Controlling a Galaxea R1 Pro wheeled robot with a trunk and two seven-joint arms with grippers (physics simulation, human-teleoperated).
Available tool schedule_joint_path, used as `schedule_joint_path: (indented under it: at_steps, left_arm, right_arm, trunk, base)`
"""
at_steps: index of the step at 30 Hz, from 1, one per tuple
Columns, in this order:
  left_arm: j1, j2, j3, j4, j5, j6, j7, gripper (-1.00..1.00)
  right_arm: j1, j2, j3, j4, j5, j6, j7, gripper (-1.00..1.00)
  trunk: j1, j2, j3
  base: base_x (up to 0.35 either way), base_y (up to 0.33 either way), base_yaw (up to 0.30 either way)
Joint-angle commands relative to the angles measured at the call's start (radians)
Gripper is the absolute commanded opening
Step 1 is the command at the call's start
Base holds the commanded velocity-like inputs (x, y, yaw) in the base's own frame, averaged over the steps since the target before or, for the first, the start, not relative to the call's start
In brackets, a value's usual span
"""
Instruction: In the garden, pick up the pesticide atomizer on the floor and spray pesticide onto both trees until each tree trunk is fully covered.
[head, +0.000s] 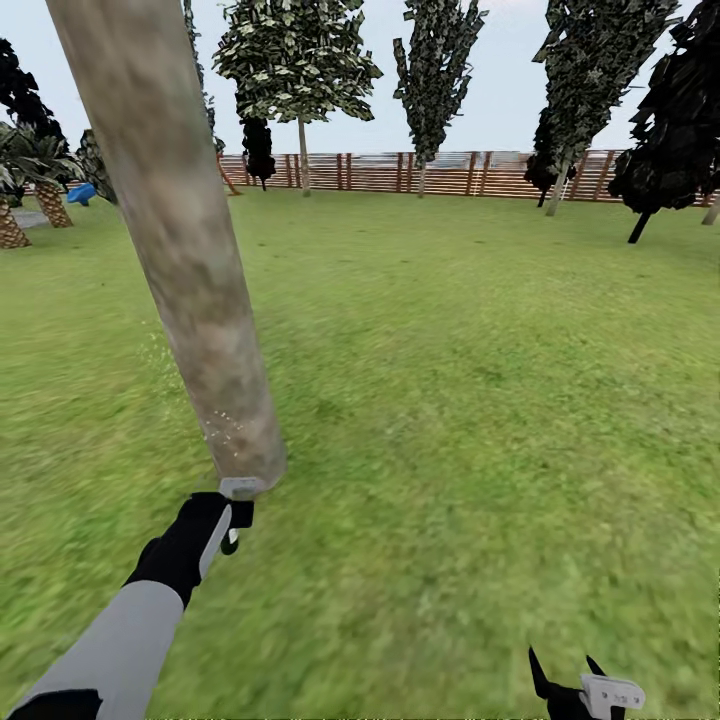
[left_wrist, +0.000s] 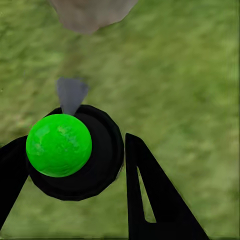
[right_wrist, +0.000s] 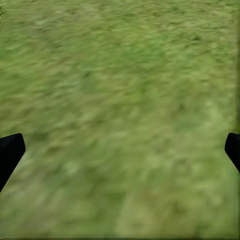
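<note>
- The lawn (head: 480, 400) takes up most of your head view, running back to a brown slatted fence (head: 440, 172) across the upper part of the frame.
- Tall trees (head: 296, 62) with dark jagged leaves stand along that fence, across the top of the frame.
- The nearest tree trunk (head: 190, 260) slants from the upper left corner down to the lower left centre; it is pale, grey-brown and mottled, and small pale specks show on its lower part and on the grass just left of it.
- Your left arm reaches up from the lower left corner, and its left end effector (head: 232, 512) sits just below the foot of that trunk.
- In the left wrist view the left end effector (left_wrist: 75, 165) has its two black fingers (left_wrist: 155, 195) closed around the pesticide atomizer (left_wrist: 75, 152), a round black body with a bright green top.
- A small grey cone (left_wrist: 71, 94) points out from the bottle toward the trunk base (left_wrist: 90, 12) at the upper edge of that frame.
- Your right end effector (head: 572, 680) is at the lower right of the head view, above grass.
- In the right wrist view its fingertips (right_wrist: 10, 152) sit at the far left and right edges, spread wide apart with only grass between them.
</note>
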Motion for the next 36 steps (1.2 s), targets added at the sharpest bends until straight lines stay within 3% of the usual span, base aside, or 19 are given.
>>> schedule_joint_path:
  at_steps: [1, 4, 8, 10, 11, 14, 17, 19, 22, 24, 26, 28, 34, 36]
  left_arm:
    - [-0.001, 0.002, -0.002, -0.001, -0.001, 0.003, 0.001, -1.0]
    - [-0.035, 0.02, 0.002, -0.022, -0.002, 0.051, 0.002, -1.0]
    - [-0.065, 0.104, 0.006, -0.021, 0.0, 0.076, 0.0, -1.0]
    - [-0.065, 0.139, 0.007, -0.018, 0.002, 0.077, 0.0, -1.0]
    - [-0.064, 0.142, 0.005, -0.017, 0.001, 0.077, 0.0, -1.0]
    - [-0.063, 0.135, 0.001, -0.024, 0.001, 0.078, 0.0, -1.0]
    - [-0.067, 0.101, -0.003, -0.032, 0.002, 0.079, 0.0, -1.0]
    - [-0.068, 0.095, -0.004, -0.033, 0.0, 0.079, 0.0, -1.0]
    - [-0.099, 0.112, 0.001, -0.028, -0.001, 0.08, 0.0, -1.0]
    - [-0.117, 0.137, 0.004, -0.023, -0.001, 0.081, 0.0, -1.0]
    - [-0.124, 0.164, 0.006, -0.028, 0.0, 0.116, 0.0, -1.0]
    - [-0.126, 0.17, 0.005, -0.039, 0.001, 0.171, 0.0, -1.0]
    - [-0.14, 0.111, -0.001, -0.137, 0.003, 0.258, 0.0, -1.0]
    - [-0.153, 0.108, 0.0, -0.16, 0.002, 0.299, -0.001, -1.0]
  right_arm:
    - [0.0, 0.0, 0.0, 0.0, 0.0, 0.0, 0.0, 1.0]
    - [0.0, 0.0, 0.0, 0.0, -0.001, 0.0, 0.0, 1.0]
    - [0.0, 0.0, 0.0, 0.0, -0.001, 0.0, 0.0, 1.0]
    - [0.0, -0.001, 0.0, 0.0, -0.002, 0.0, 0.0, 1.0]
    - [0.0, -0.001, 0.0, 0.0, -0.001, 0.0, 0.0, 1.0]
    - [0.0, 0.0, 0.0, 0.0, -0.002, 0.0, 0.0, 1.0]
    - [0.0, -0.001, 0.0, 0.0, -0.002, 0.0, 0.0, 1.0]
    - [0.0, 0.0, 0.0, 0.0, -0.002, 0.0, 0.0, 1.0]
    - [0.0, -0.001, 0.0, 0.0, -0.002, 0.0, 0.0, 1.0]
    - [0.0, -0.001, 0.0, 0.0, -0.002, 0.0, 0.0, 1.0]
    - [0.0, -0.001, 0.0, 0.0, -0.002, 0.0, 0.0, 1.0]
    - [0.0, 0.0, 0.0, 0.0, -0.002, 0.0, 0.0, 1.0]
    - [0.0, -0.001, 0.0, 0.0, -0.002, 0.0, 0.0, 1.0]
    - [0.0, 0.0, 0.0, 0.0, -0.002, 0.0, 0.0, 1.0]
  trunk:
    - [0.0, 0.0, 0.0]
    - [0.0, 0.0, 0.0]
    - [0.0, 0.0, 0.0]
    - [0.0, 0.0, 0.0]
    - [0.0, 0.0, 0.0]
    - [0.0, 0.0, 0.0]
    - [0.0, 0.0, 0.0]
    - [0.0, 0.0, 0.0]
    - [0.0, 0.0, 0.0]
    - [0.0, 0.0, 0.0]
    - [0.0, 0.0, 0.0]
    - [0.0, 0.0, 0.0]
    - [0.0, 0.0, 0.0]
    - [0.0, 0.0, 0.0]
  base:
    - [-0.03, 0.0, 0.0]
    - [-0.009, 0.0, 0.0]
    - [0.0, 0.0, 0.0]
    - [0.0, 0.0, 0.0]
    - [0.0, 0.0, 0.0]
    - [-0.016, 0.0, 0.0]
    - [-0.222, 0.0, 0.0]
    - [-0.072, 0.0, 0.0]
    - [-0.009, 0.0, 0.0]
    - [-0.002, 0.0, 0.0]
    - [0.0, 0.0, 0.0]
    - [0.0, 0.0, 0.0]
    - [0.0, 0.0, 0.0]
    - [0.0, 0.0, 0.0]
